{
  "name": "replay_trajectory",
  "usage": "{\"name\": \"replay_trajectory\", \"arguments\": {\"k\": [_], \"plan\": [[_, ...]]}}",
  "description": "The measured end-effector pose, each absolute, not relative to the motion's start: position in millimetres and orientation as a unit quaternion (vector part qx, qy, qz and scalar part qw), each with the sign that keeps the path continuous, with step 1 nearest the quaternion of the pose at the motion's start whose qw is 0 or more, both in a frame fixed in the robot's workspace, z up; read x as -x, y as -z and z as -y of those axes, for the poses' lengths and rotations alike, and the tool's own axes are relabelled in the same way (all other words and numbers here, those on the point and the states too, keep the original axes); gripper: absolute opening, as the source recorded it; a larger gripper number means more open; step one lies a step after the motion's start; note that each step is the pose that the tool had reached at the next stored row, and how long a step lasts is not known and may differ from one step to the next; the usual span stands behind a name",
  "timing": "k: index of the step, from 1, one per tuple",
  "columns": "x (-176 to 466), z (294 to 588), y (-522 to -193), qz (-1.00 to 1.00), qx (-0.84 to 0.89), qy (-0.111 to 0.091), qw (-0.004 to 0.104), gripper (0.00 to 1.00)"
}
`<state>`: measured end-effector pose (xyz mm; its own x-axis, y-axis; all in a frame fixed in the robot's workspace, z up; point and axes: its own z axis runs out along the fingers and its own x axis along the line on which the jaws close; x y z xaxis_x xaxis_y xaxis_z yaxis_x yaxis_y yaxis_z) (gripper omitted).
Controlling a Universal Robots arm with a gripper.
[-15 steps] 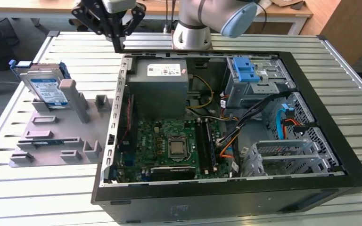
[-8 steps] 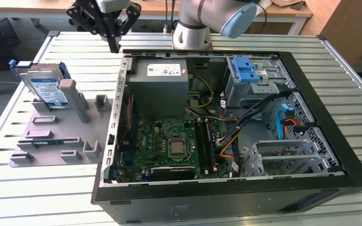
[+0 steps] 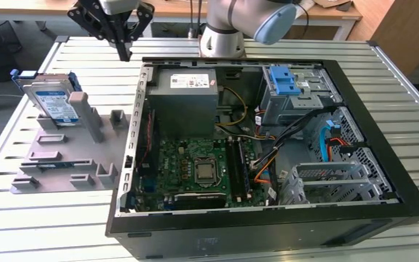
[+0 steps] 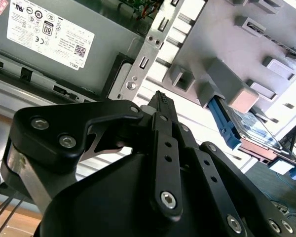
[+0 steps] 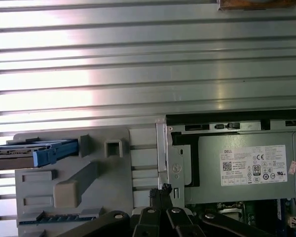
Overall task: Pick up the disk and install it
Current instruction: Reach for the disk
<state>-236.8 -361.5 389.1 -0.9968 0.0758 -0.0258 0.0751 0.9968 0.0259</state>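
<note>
The disk (image 3: 55, 102), a silver drive with a white-and-blue label in a blue frame, stands on edge in a slot of the grey fixture plate (image 3: 64, 158) at the exterior view's left. Both wrist views show its blue-framed edge (image 4: 226, 124) (image 5: 39, 152). My gripper (image 3: 126, 53) hangs above the slatted table between the fixture and the open computer case (image 3: 268, 136), up and to the exterior view's right of the disk. Its black fingers (image 4: 160, 98) (image 5: 164, 190) are pressed together, shut, with nothing between them.
Inside the case lie a grey power-supply box (image 3: 187, 101), the motherboard (image 3: 198, 166), a blue latch piece (image 3: 286, 82) on the drive cage, and loose cables (image 3: 297, 131). The arm's base (image 3: 224, 38) stands behind the case. The fixture carries several grey posts (image 3: 78, 106).
</note>
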Motion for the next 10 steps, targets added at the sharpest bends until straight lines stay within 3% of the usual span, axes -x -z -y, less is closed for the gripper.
{"name": "replay_trajectory", "arguments": {"k": [10], "plan": [[252.3,360.6,-389.0,-0.999,-0.038,-0.012,0.013,0.11]]}}
